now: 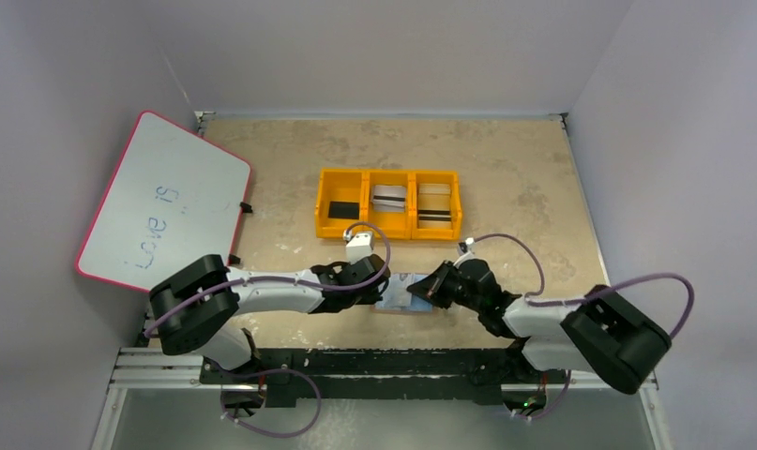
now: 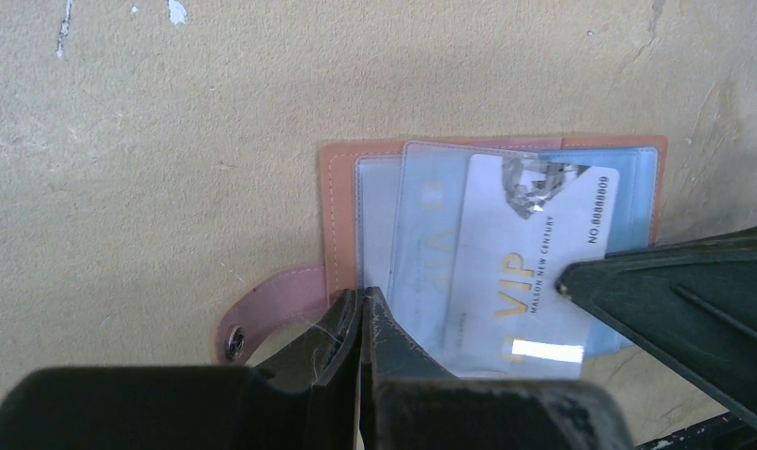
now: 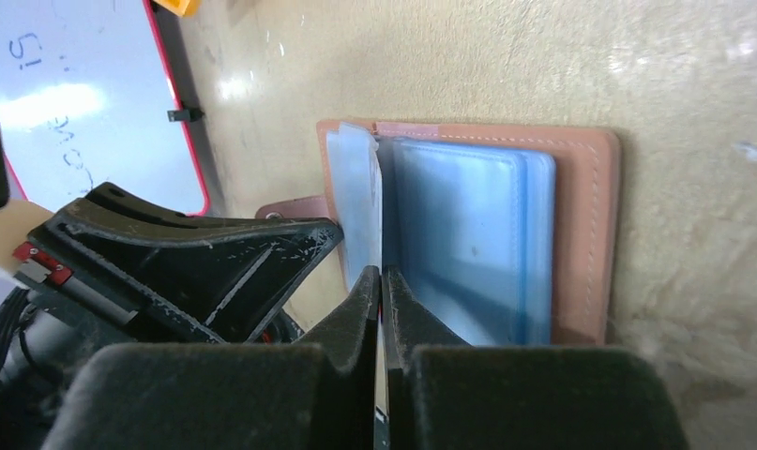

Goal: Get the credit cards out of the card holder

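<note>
**Both jaws shut at the open card holder, one card partly out**

Jaws of the left gripper (image 2: 360, 305) are closed, with the tips on the left edge of the card holder (image 2: 341, 187). Whether they nip the leather or only press on it cannot be told. The right gripper (image 3: 382, 281) is also closed, and a thin pale sliver between its fingers looks like the edge of a credit card (image 2: 534, 272).

The tan holder lies open on the table (image 2: 168, 141), between the two arms near their bases, with its snap tab (image 2: 271, 309) flopped to one side. The card, pale with gold "VIP" lettering, sits askew over the clear sleeves.

To do this step well, the left arm should probably keep the holder pinned. The right should draw the card along the line of its sleeve — level and slow — so the sleeve does not lift or buckle.

An orange tray (image 1: 388, 172) stands farther back, well apart from the holder. It has three compartments:
- The left one holds a dark flat item (image 1: 342, 208).
- The middle one holds a pale card with a dark band (image 1: 388, 199).
- The right one holds a pale card with a black stripe (image 1: 434, 208).
</note>
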You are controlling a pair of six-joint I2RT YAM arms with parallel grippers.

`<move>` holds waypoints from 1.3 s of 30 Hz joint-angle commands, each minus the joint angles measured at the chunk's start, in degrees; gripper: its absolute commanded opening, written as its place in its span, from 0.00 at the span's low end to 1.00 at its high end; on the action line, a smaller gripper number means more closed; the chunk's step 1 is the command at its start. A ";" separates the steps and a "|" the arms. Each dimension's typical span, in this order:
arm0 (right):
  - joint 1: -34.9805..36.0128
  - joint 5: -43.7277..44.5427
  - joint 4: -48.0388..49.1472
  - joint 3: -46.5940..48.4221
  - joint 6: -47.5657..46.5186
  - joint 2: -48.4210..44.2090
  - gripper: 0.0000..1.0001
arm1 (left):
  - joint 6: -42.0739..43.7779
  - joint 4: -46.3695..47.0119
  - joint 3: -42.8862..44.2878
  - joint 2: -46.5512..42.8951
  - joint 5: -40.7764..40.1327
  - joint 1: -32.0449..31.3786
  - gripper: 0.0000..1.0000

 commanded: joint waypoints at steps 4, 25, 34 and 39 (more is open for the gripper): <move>-0.28 8.57 -20.54 -0.63 -1.88 -16.86 0.00 | -1.77 -3.22 0.81 0.49 -2.66 -0.21 0.00; -0.28 21.57 -33.20 10.45 -24.95 -38.71 0.00 | 0.19 -5.65 3.67 -10.34 -8.06 -0.21 0.24; -0.28 16.23 -20.70 10.09 -33.93 -37.42 0.00 | 3.28 -12.17 5.96 -17.03 -14.60 0.92 0.39; -0.28 13.43 -15.99 10.49 -40.08 -36.16 0.00 | 6.17 -17.20 7.77 -20.16 -11.81 7.53 0.45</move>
